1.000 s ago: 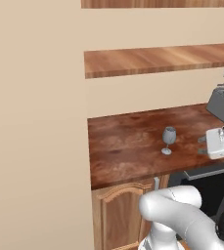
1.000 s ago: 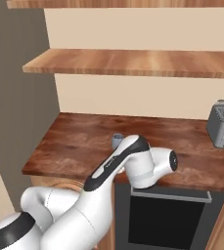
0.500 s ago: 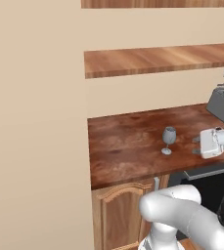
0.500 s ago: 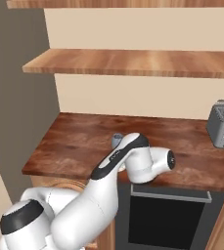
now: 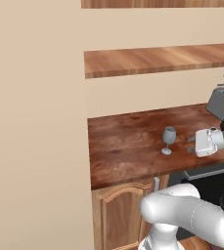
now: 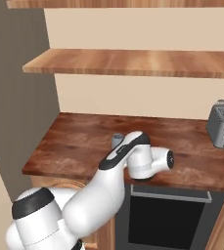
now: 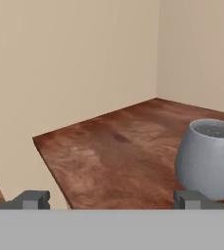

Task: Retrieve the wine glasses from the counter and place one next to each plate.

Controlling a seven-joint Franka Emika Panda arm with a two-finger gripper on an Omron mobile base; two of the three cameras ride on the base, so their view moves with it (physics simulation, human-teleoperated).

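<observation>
Left base view, wine glass [image 5: 168, 138] upright on counter [image 5: 123, 146], pincer [image 5: 190, 144] open beside it

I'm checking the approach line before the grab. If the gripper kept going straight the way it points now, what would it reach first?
Probably the wine glass. The open gripper points sideways at it across the counter. In the hand view the bowl sits off toward one fingertip, so that finger might clip it; depth is unclear.

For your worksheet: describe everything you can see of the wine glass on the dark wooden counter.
The wine glass is small, opaque grey-blue and looks matte, with a rounded bowl, thin stem and round foot. It stands upright on the counter, untouched. The open end effector sits level beside it, pointing at it. In the hand view its bowl looms close on the right.
</observation>
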